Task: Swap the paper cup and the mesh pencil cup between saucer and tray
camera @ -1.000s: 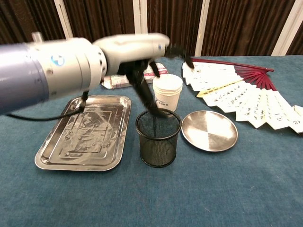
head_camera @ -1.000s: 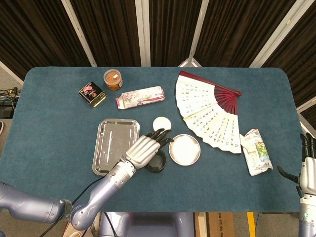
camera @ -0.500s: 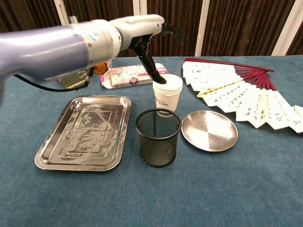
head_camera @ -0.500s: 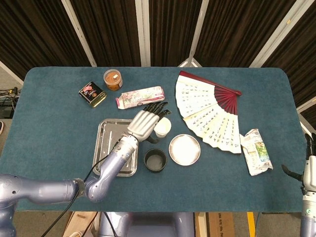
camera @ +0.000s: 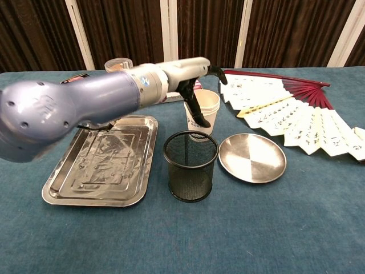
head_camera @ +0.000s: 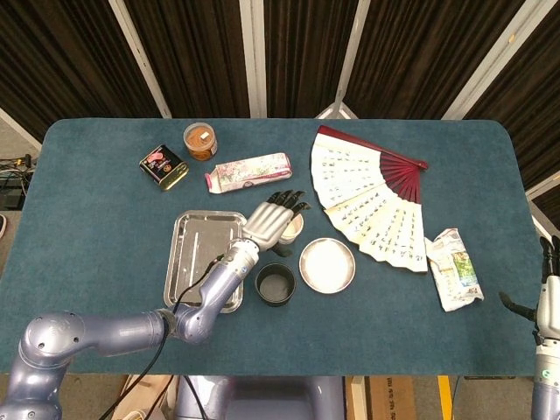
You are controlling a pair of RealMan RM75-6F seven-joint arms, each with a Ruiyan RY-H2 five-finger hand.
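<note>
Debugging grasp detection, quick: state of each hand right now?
Left hand: fingers around the paper cup, which looks tilted; firm grip cannot be told.
Right hand: at the table's edge, fingers apart, holding nothing.

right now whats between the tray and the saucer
The mesh pencil cup stands on the cloth between the tray and the saucer, touching neither. The chest view shows the gaps best.

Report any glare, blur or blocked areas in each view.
Head view: sharp and evenly lit; the left hand covers part of the paper cup. Chest view: the near left forearm looms large, the tray shows mottled reflections, and the saucer a soft sheen.
</note>
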